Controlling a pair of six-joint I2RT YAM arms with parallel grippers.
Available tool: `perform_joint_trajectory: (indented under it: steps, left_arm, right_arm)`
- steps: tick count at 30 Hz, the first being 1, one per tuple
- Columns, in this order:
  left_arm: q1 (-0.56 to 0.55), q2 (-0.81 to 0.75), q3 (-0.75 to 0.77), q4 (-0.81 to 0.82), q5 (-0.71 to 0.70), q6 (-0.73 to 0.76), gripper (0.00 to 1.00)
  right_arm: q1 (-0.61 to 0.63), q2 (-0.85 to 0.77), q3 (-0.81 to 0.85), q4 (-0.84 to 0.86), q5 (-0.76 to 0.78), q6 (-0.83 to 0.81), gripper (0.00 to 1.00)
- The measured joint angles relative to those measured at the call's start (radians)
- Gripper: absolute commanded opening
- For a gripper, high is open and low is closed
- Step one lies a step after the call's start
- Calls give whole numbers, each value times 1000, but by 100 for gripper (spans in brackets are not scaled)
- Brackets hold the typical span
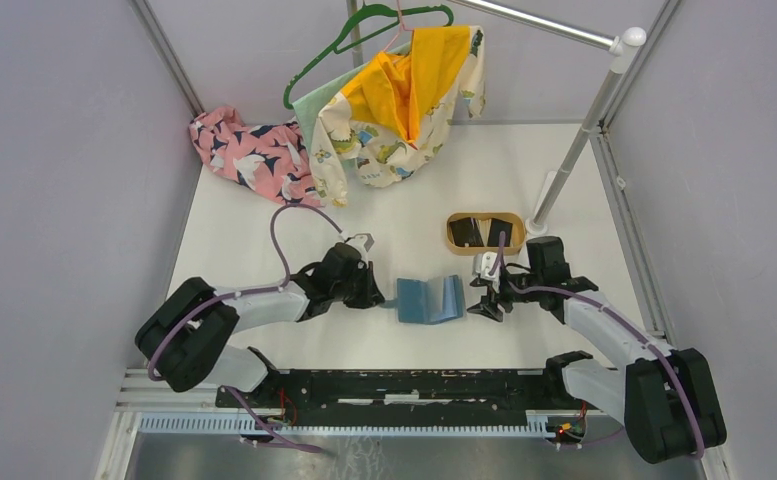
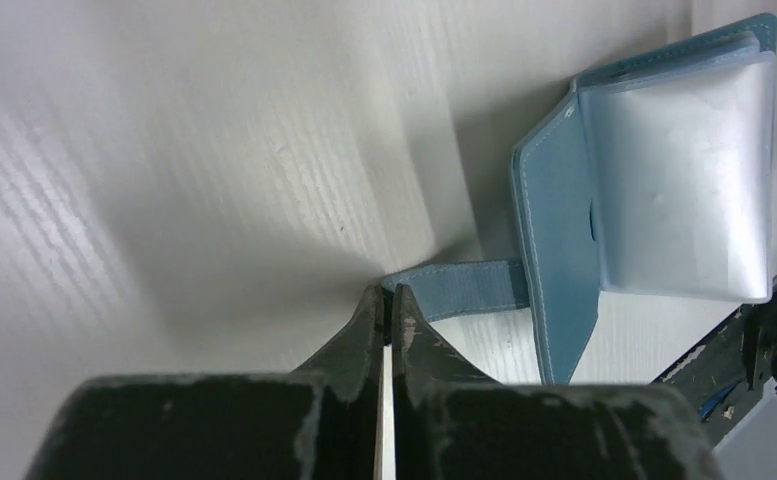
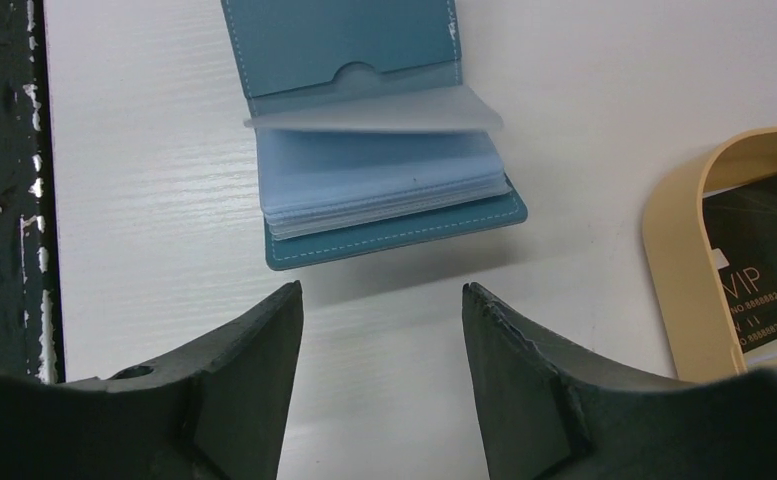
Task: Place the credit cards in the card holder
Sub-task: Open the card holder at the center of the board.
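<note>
Card holder (image 3: pixel 384 190) just beyond right gripper (image 3: pixel 382 290)

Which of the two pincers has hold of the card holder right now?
The left pincer: it is shut on the strap of the teal card holder. The right pincer stands open and empty, apart from it.

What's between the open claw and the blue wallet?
Only bare white table. In the right wrist view, an empty strip separates the right gripper from the open card holder.
</note>
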Motion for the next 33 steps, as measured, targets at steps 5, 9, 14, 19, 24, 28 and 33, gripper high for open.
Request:
perform_joint_trajectory:
  steps: [5,9,14,19,24,28,33]
  left_arm:
    - [-3,-65,-45,-16,-62,-35,4]
    - [-4,-142,-64,-105,-113,-46,3]
    - [-7,-168,-64,-159,-131,-46,2]
    - [-32,-160,-61,-156,-140,-47,2]
    - [-58,-155,-60,-150,-141,-58,3]
    - [-66,-146,-51,-152,-148,-60,3]
    - [-72,-139,-43,-156,-157,-60,5]
  right_arm:
    - [0,13,-10,55,17,83,57]
    - [0,20,-10,78,-14,145,49]
    - [13,4,-10,112,-104,213,24]
    - [124,69,39,127,-65,275,15]
    - [199,145,63,152,66,313,13]
    - [225,178,63,154,141,335,13]
    - [251,174,72,142,150,328,14]
